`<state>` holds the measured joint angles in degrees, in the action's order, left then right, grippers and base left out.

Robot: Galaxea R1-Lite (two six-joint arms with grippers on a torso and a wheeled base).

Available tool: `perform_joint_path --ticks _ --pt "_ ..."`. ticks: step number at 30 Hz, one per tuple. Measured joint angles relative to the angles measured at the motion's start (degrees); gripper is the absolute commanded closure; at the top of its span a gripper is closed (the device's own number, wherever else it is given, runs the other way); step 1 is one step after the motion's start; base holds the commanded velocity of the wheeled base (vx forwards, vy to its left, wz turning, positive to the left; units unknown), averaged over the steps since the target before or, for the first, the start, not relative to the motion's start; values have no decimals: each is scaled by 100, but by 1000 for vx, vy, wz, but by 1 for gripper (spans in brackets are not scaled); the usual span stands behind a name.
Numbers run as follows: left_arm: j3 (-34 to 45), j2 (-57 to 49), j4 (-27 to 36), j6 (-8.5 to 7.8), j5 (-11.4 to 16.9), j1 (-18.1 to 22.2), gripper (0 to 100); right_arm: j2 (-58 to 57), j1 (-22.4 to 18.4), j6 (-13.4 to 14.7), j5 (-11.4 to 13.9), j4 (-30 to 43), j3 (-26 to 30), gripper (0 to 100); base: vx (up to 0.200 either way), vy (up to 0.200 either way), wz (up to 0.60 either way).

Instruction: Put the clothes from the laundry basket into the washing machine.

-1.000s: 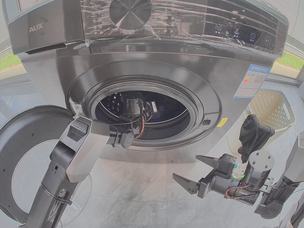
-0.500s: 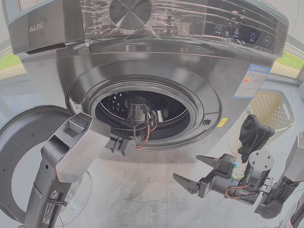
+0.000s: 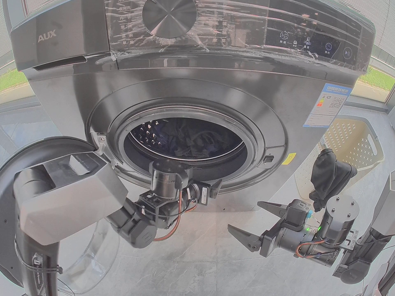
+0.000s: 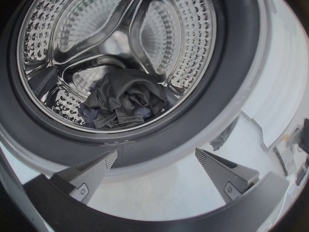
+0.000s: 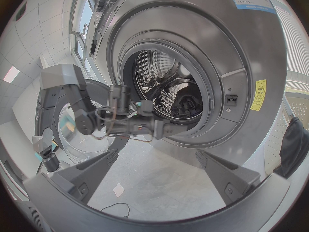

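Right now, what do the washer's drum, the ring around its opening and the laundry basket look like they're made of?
The drum looks like polished stainless steel: mirror-bright, embossed, perforated. The ring is dark and matte, likely rubber. The laundry basket seems cream plastic, moulded with cross-shaped holes.

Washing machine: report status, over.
Left end effector open, empty, at the drum mouth. Right end effector open, empty. Dark clothes in drum. One dark garment draped on laundry basket rim.
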<state>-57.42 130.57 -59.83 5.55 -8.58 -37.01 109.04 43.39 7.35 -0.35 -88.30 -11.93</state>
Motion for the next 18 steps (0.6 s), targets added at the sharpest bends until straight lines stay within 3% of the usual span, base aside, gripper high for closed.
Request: perform_joint_path --ticks 6,12,18 --pt "1488 -869 -679 -46 341 -190 0 -89 7 1 -11 0 91 0 0 0 0" --pt "2760 -1958 -972 50 561 -458 0 -293 27 37 -57 -2 304 0 0 0 0" --pt "3621 -3248 -1068 110 460 -640 0 -817 -1 145 -484 22 618 0 0 0 0"
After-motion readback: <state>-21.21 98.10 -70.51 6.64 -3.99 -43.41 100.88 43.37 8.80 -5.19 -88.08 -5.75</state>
